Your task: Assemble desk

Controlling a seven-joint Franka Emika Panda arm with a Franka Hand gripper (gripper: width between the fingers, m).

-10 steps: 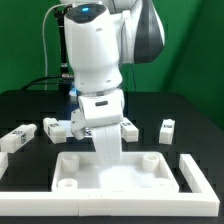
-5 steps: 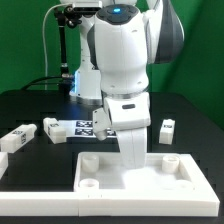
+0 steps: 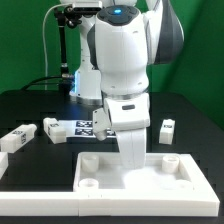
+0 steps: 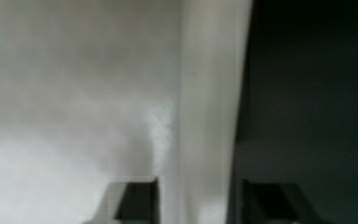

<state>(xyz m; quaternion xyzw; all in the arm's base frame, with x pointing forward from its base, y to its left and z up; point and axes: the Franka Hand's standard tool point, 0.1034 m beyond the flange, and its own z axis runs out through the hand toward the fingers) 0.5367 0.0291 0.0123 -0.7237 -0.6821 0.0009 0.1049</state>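
The white tray-like desk top (image 3: 140, 186) lies at the front of the black table. My gripper (image 3: 133, 160) reaches straight down onto its far rim, with the fingers hidden behind the hand in the exterior view. The wrist view shows the upright white rim (image 4: 202, 100) running between my two dark fingers (image 4: 137, 203), gripper (image 4: 202, 203). The blur hides whether they press on it. Two white legs (image 3: 17, 138) (image 3: 52, 128) lie on the exterior view's left. One leg (image 3: 167, 128) lies on its right.
The marker board (image 3: 82, 127) lies behind the desk top, partly hidden by my arm. A white border rail (image 3: 40, 205) runs along the table's front. A black stand (image 3: 66, 50) with cables rises at the back.
My arm and the desk top moved toward the exterior view's right between the oldest frame and half a second ago. Nothing visibly differs since then.
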